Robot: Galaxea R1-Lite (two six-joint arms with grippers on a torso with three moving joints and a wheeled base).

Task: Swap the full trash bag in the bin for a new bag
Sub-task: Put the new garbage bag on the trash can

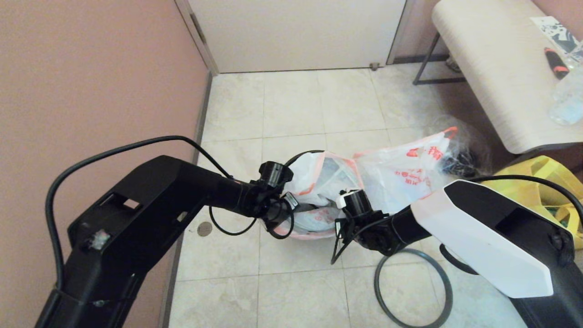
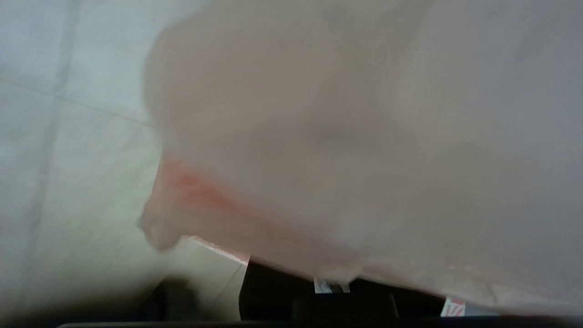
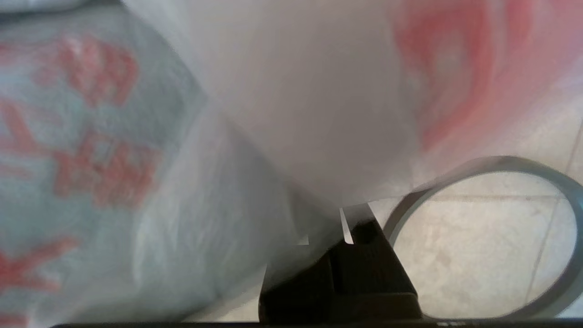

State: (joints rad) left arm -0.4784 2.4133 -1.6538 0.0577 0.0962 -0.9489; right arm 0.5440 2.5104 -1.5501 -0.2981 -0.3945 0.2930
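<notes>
The new trash bag (image 1: pixel 319 182), thin white plastic with orange-red trim, stands open at the floor's centre between both grippers. My left gripper (image 1: pixel 289 205) is at its left edge, where plastic (image 2: pixel 319 136) covers the wrist view. My right gripper (image 1: pixel 345 200) (image 3: pixel 325 228) is at the bag's right edge, shut on a fold of it. Red block lettering (image 3: pixel 91 159) shows beside that gripper. The full bag (image 1: pixel 405 173) (image 3: pixel 451 59), with red block lettering, lies just right of the new bag. The bin's body is hidden. Its grey hoop (image 1: pixel 376 284) (image 3: pixel 496 163) lies loose on the tiles under my right arm.
A clear wrinkly bag with black things (image 1: pixel 462 155) sits behind the full bag. A yellow tote (image 1: pixel 542 180) stands at the right, under a beige bench (image 1: pixel 492 68) carrying a bottle. A pink wall (image 1: pixel 91 68) runs along the left, with a door (image 1: pixel 296 32) at the back.
</notes>
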